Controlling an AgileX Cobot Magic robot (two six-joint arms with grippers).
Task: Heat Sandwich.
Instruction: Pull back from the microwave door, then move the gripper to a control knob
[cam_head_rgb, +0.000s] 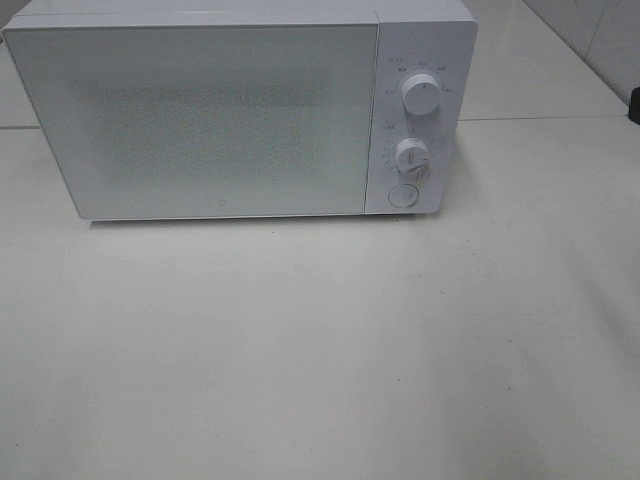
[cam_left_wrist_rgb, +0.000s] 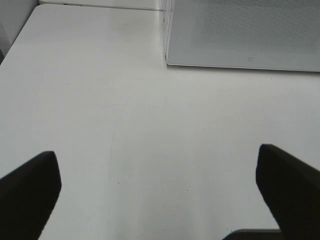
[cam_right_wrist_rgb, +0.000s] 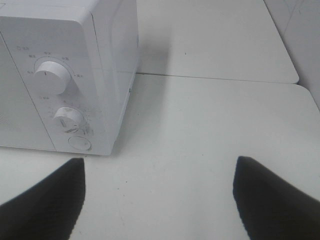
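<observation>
On the left, our left gripper (cam_left_wrist_rgb: 156, 151) hangs over the table (cam_left_wrist_rgb: 100, 100) with its jaws spread wide. Only bare white tabletop lies between the two dark fingers (cam_left_wrist_rgb: 30, 192), so it holds nothing and touches nothing. A faint curved scratch (cam_left_wrist_rgb: 112, 145) runs across the surface under it. Ahead of that gripper we see the lower left front corner of the microwave (cam_head_rgb: 220, 110), well apart from the fingers.

In the high view the microwave stands at the back of the table, facing us, white all over. Its door (cam_head_rgb: 190, 120) fills the left and middle of the front and is shut. The door panel is a pale speckled mesh through which we make out nothing, so we cannot tell where the sandwich is. Right of the door comes the control strip (cam_head_rgb: 445, 150): a big dial (cam_head_rgb: 422, 95) on top, a smaller dial (cam_head_rgb: 411, 155) below it, and a round button (cam_head_rgb: 402, 195) at the bottom.

On the right, our right gripper (cam_right_wrist_rgb: 160, 161) hovers over the table near the microwave's right front corner, looking at the control strip at a slant. Its jaws stand wide too, empty, with bare table between them, clear of the microwave. A seam (cam_right_wrist_rgb: 215, 77) crosses the tabletop beyond it, and a small dark thing (cam_head_rgb: 634, 105) sits at the far right edge of the high view, too cut off to name
</observation>
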